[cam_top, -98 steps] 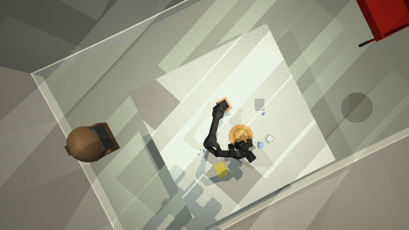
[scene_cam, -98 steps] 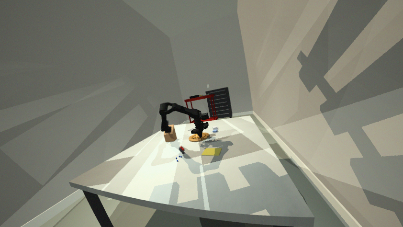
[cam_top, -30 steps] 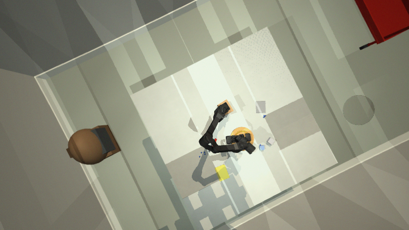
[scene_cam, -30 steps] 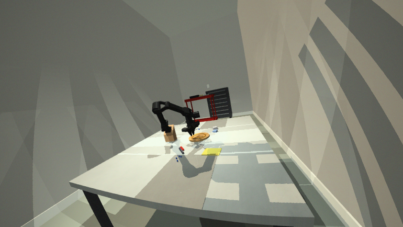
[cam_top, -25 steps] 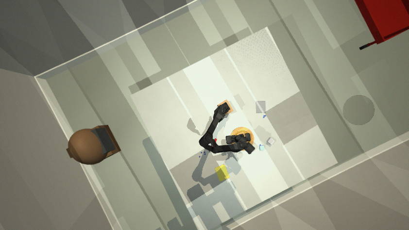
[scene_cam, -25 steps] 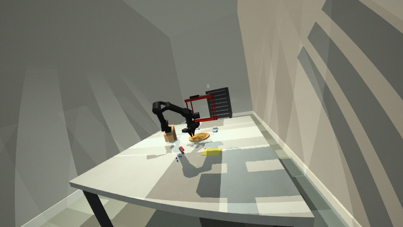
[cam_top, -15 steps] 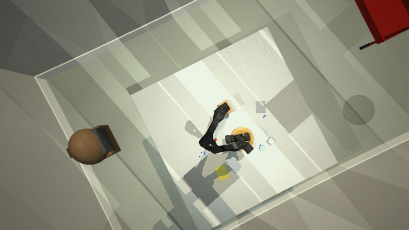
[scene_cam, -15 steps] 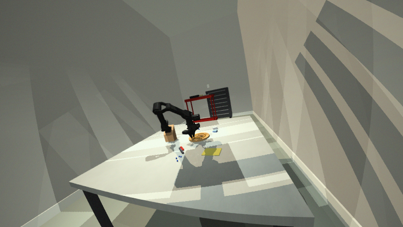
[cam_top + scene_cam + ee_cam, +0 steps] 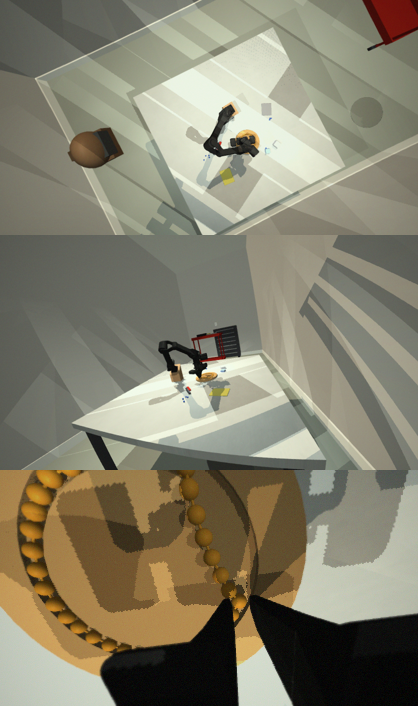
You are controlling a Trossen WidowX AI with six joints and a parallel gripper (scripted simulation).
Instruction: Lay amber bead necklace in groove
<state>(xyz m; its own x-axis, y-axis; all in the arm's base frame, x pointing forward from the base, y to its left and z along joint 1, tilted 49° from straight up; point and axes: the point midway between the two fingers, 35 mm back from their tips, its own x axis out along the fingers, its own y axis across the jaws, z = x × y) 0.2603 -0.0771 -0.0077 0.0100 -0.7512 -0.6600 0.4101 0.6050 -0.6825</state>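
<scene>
The round orange bead board point(image 9: 256, 135) point(image 9: 215, 376) point(image 9: 11, 582) lies flat on the table. The amber bead necklace point(image 9: 32, 550) lies on it. In the wrist view its left and lower-left beads follow the groove. Its right run cuts inward across the middle disc, inside the groove, and the groove's right arc point(image 9: 256, 550) shows bare. My gripper point(image 9: 200, 377) point(image 9: 239, 603) is low over the board at the lower end of that right run, shut on a bead close to the groove. The nearest part of the necklace's loop is hidden behind the fingers.
A yellow square point(image 9: 227, 176) point(image 9: 219, 391) lies near the board. A red and dark piece point(image 9: 188, 389) and several small blue bits point(image 9: 208, 156) lie on the arm's elbow side. A pale teal cube point(image 9: 267, 150), a white bracket-like piece point(image 9: 276, 144) and a grey square point(image 9: 266, 109) lie beyond the board.
</scene>
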